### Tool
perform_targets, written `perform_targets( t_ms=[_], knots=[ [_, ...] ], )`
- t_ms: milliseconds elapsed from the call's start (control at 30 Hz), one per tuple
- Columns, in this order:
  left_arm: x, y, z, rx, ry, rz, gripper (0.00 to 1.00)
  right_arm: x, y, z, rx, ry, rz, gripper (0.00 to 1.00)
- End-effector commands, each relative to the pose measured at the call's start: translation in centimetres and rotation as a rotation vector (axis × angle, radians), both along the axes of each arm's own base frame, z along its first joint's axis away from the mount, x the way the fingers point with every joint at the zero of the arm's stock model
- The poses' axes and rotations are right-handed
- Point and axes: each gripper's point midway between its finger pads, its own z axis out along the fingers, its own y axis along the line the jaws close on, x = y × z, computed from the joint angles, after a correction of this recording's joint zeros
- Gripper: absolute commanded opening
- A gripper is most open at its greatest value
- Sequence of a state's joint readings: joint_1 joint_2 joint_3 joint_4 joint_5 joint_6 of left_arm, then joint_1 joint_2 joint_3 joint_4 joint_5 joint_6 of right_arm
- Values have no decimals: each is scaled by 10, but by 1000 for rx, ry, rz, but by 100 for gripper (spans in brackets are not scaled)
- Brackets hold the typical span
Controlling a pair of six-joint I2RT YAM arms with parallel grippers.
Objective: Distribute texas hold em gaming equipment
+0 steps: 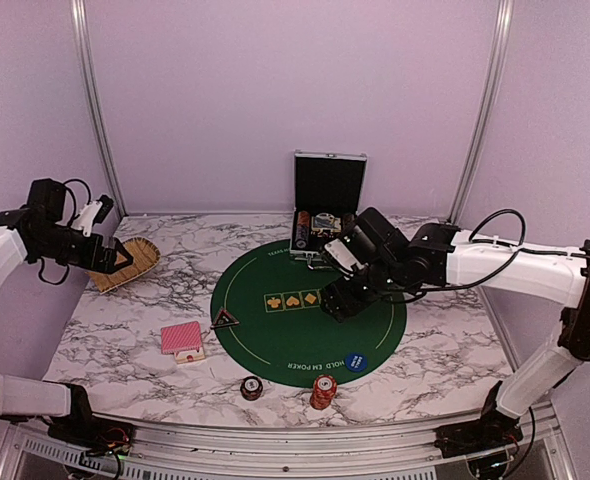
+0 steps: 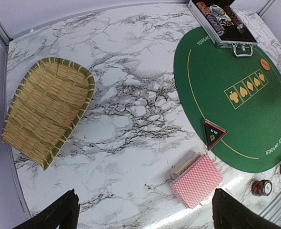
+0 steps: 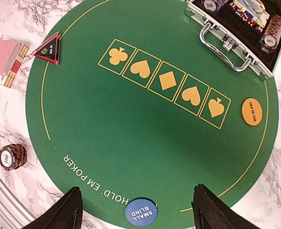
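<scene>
Your right gripper [image 3: 136, 202] hovers over the green felt mat [image 3: 107, 124], fingers apart and empty; the orange disc [image 3: 251, 111] lies on the mat near the chip case [image 3: 235, 43], the blue small-blind disc [image 3: 140, 211] at its near rim. Your left gripper [image 2: 144, 202] gapes wide, empty, by the straw basket [image 2: 45, 109]

The open case [image 3: 245, 59] runs off the right wrist view's top edge, and the card deck [image 3: 5, 59] off its left.

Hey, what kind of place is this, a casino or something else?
Likely a robot lab booth, not a casino: plain walls and metal rails enclose a marble-patterned table, robot arms stand at its near edge, and a green poker mat lies on it.
</scene>
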State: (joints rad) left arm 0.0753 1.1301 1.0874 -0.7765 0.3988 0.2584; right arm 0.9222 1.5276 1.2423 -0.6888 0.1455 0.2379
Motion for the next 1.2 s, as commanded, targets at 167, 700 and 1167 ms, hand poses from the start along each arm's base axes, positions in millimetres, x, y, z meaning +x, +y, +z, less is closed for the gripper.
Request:
perform_targets(
  t_ms=[167,700,1167],
  knots=[
    [-4,-4,43,27,-307,-43,99,22,19,31,107,-119,-18,81],
    [-6,-2,30,105,-336,-76,99,25,26,29,125,-129,30,87],
    [0,-2,12,120,-271,-106,99,25,33,22,117,-133,102,86]
  ],
)
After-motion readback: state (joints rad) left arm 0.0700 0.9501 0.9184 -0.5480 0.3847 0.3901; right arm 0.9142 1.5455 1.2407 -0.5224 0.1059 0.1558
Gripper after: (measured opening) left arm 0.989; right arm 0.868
